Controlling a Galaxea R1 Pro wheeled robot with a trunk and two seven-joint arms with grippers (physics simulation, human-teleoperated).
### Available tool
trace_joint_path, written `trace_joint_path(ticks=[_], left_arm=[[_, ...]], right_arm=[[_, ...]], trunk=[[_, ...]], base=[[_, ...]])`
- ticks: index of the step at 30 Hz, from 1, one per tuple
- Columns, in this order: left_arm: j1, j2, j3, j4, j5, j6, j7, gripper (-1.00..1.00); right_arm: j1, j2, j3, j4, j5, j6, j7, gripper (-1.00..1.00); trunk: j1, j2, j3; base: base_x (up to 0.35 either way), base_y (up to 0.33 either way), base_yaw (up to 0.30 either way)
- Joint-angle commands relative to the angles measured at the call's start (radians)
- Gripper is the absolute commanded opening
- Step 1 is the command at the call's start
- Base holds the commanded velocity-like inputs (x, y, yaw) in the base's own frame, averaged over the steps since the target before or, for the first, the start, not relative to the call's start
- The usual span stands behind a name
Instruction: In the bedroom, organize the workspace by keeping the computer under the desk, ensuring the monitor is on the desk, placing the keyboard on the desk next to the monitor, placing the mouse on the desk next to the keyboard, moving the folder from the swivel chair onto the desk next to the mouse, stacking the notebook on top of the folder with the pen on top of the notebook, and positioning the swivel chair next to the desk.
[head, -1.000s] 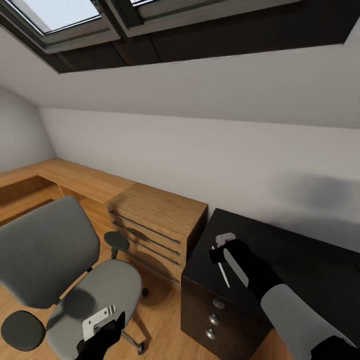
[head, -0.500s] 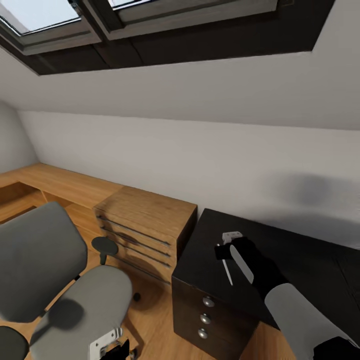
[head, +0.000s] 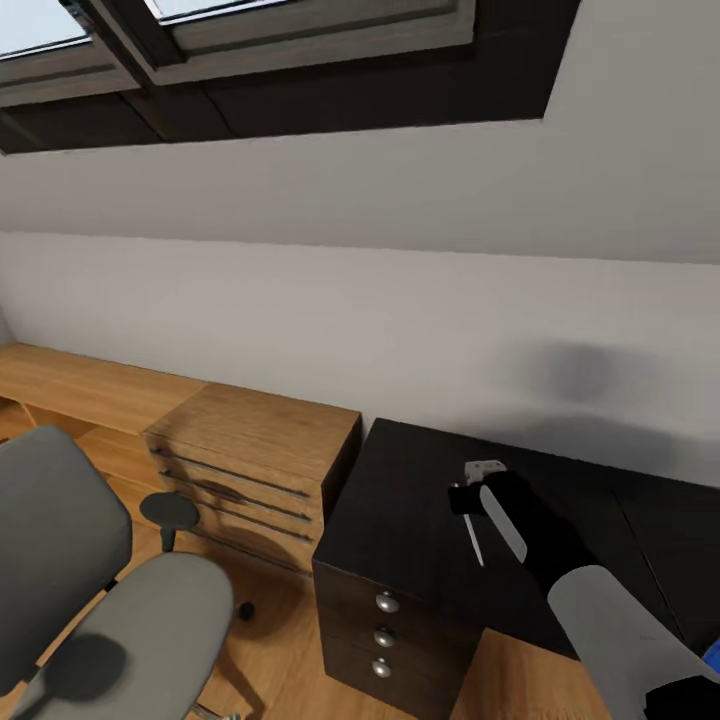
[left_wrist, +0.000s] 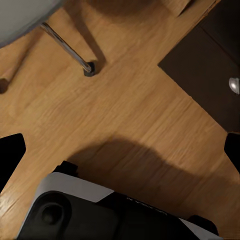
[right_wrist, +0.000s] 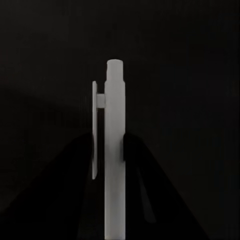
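The swivel chair (head: 100, 590) is cut off at the lower left edge of the head view; part of its grey padded back and seat and one round black armrest show, while most of its base is out of frame there. In the left wrist view a chrome leg ending in a dark caster (left_wrist: 89, 68) crosses the oak-plank floor (left_wrist: 125, 110), beside the dark corner of the drawer unit (left_wrist: 210, 65). The left tool (left_wrist: 120, 150) has its black fingertips far apart at opposite edges of that picture, holding nothing.

The right tool (head: 470, 500) hangs over the matte black bench (head: 400, 500), clamped on a slim white pen (head: 474, 540). In the right wrist view the pen (right_wrist: 114, 150) is a smooth cylinder with a flat clip, against near-black ground where the fingers are hard to make out. Below the bench top sit three drawers with round silver knobs (head: 385, 602). A low oak chest of drawers with long dark handles stands against the white wall.
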Motion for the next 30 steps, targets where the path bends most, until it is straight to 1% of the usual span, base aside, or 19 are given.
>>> trace_joint_path(ticks=[1, 2, 7, 9, 12, 13, 15, 17, 20, 22, 25, 26, 30], left_arm=[[0.000, 0.000, -0.001, 0.000, 0.010, 0.002, 0.008, 1.00], [0.000, 0.001, -0.001, 0.004, 0.010, 0.002, 0.008, 1.00], [0.000, 0.001, 0.000, 0.008, 0.010, 0.002, 0.009, 1.00], [0.000, 0.002, 0.002, 0.010, 0.010, 0.002, 0.009, 1.00], [0.000, 0.011, 0.005, 0.011, 0.011, 0.002, 0.009, 1.00], [0.000, 0.014, 0.006, 0.011, 0.011, 0.001, 0.009, 1.00], [0.000, 0.017, 0.006, 0.011, 0.012, 0.001, 0.009, 1.00], [0.000, 0.023, 0.008, 0.010, 0.012, 0.001, 0.009, 1.00], [0.000, 0.041, 0.019, 0.009, 0.015, -0.004, 0.009, 1.00], [0.000, 0.049, 0.025, 0.009, 0.016, -0.021, 0.009, 1.00], [0.000, 0.049, 0.025, 0.009, 0.016, -0.029, 0.009, 1.00], [0.000, 0.050, 0.025, 0.009, 0.016, -0.033, 0.008, 1.00], [0.000, 0.050, 0.025, 0.010, 0.016, -0.034, 0.008, 1.00]], right_arm=[[-0.001, -0.005, 0.002, -0.001, -0.012, 0.003, -0.009, -1.00], [-0.001, -0.012, -0.006, -0.001, -0.012, 0.003, -0.009, -1.00], [-0.001, -0.023, -0.036, -0.001, -0.012, 0.003, -0.011, -1.00], [-0.001, -0.032, -0.059, -0.001, -0.011, 0.003, -0.021, -1.00], [-0.001, -0.045, -0.086, -0.001, -0.012, 0.003, -0.054, -1.00], [-0.001, -0.049, -0.095, -0.001, -0.012, 0.002, -0.076, -1.00], [-0.001, -0.053, -0.102, -0.001, -0.012, 0.002, -0.111, -1.00], [-0.001, -0.054, -0.105, -0.001, -0.012, 0.002, -0.132, -1.00], [-0.001, -0.056, -0.109, 0.000, -0.012, 0.000, -0.165, -1.00], [-0.001, -0.058, -0.110, 0.001, -0.011, 0.000, -0.174, -1.00], [-0.001, -0.060, -0.110, 0.002, -0.010, 0.000, -0.176, -1.00], [-0.001, -0.074, -0.110, 0.004, -0.011, 0.000, -0.177, -1.00], [-0.001, -0.085, -0.110, 0.004, -0.010, 0.001, -0.177, -1.00]], trunk=[[0.000, -0.001, 0.000], [0.000, -0.001, 0.001], [0.000, -0.001, 0.006], [0.000, -0.001, 0.007], [0.000, -0.001, 0.010], [0.000, -0.001, 0.011], [0.000, -0.001, 0.013], [0.000, -0.001, 0.015], [0.000, -0.001, 0.018], [0.000, -0.001, 0.020], [0.000, -0.001, 0.023], [0.000, -0.001, 0.024], [0.000, -0.001, 0.027]], base=[[0.000, 0.000, -0.245], [0.000, 0.000, -0.246], [0.000, 0.000, -0.247], [0.000, 0.000, -0.248], [0.000, 0.000, -0.248], [0.000, 0.000, -0.248], [0.000, 0.000, -0.248], [0.000, 0.000, -0.248], [0.000, 0.000, -0.248], [0.000, 0.000, -0.248], [0.000, 0.000, -0.249], [0.000, 0.000, -0.250], [0.000, 0.000, -0.251]])
